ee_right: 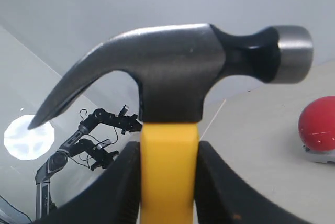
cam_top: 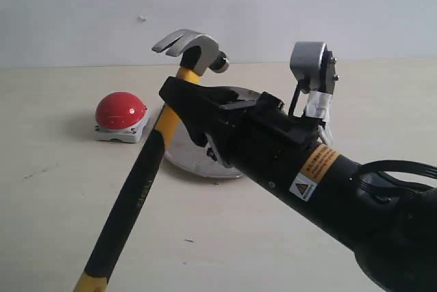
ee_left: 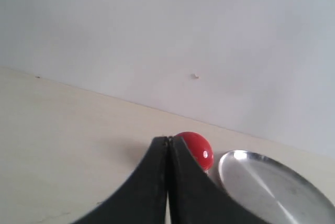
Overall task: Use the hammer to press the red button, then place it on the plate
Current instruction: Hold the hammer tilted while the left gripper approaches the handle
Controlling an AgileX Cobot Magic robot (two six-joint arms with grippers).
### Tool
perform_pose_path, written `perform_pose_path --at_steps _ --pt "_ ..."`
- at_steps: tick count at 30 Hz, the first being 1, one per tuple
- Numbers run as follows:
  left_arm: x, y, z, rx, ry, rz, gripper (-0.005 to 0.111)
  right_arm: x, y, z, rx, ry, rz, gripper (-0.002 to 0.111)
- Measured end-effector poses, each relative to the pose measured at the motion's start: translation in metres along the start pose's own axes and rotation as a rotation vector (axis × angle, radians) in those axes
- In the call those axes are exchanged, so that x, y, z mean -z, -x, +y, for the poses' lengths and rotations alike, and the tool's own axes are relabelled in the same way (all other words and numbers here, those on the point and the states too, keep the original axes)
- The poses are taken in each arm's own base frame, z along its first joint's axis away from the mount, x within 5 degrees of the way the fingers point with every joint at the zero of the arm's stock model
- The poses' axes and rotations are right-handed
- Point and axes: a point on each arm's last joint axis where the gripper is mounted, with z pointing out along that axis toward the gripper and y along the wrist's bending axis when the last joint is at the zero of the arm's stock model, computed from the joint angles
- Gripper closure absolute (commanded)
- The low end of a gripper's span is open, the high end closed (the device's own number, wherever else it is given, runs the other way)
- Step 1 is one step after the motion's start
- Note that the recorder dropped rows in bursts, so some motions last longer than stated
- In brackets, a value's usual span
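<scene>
The left gripper (ee_left: 168,139) is clenched on nothing, its fingers pressed flat together; the red button (cam_top: 120,110) sits on the table (cam_top: 54,224) at the plate's (cam_top: 186,157) 9 o'clock, just beside its rim; the hammer (cam_top: 147,169) slants from handle end at 7 o'clock to head at 1 o'clock; the right gripper (cam_top: 188,111) grasps its yellow neck just under the head.

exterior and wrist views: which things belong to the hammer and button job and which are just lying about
Job: claw hammer with dark steel head and yellow-and-black handle; glossy red dome button; round silver metal plate; right gripper, fingers clamped on handle.
Idle: left gripper, fingers shut on nothing; beige tabletop.
</scene>
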Motion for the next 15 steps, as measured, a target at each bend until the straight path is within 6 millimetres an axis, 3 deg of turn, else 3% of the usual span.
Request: perform_pose_path --at_steps 11,15 --pt "0.003 0.020 -0.010 0.096 -0.124 -0.211 0.107 -0.026 -0.007 -0.006 -0.107 0.011 0.010 0.108" --pt "-0.002 0.022 -0.010 0.105 -0.081 -0.129 0.107 -0.030 -0.006 -0.005 -0.119 0.015 0.005 0.108"
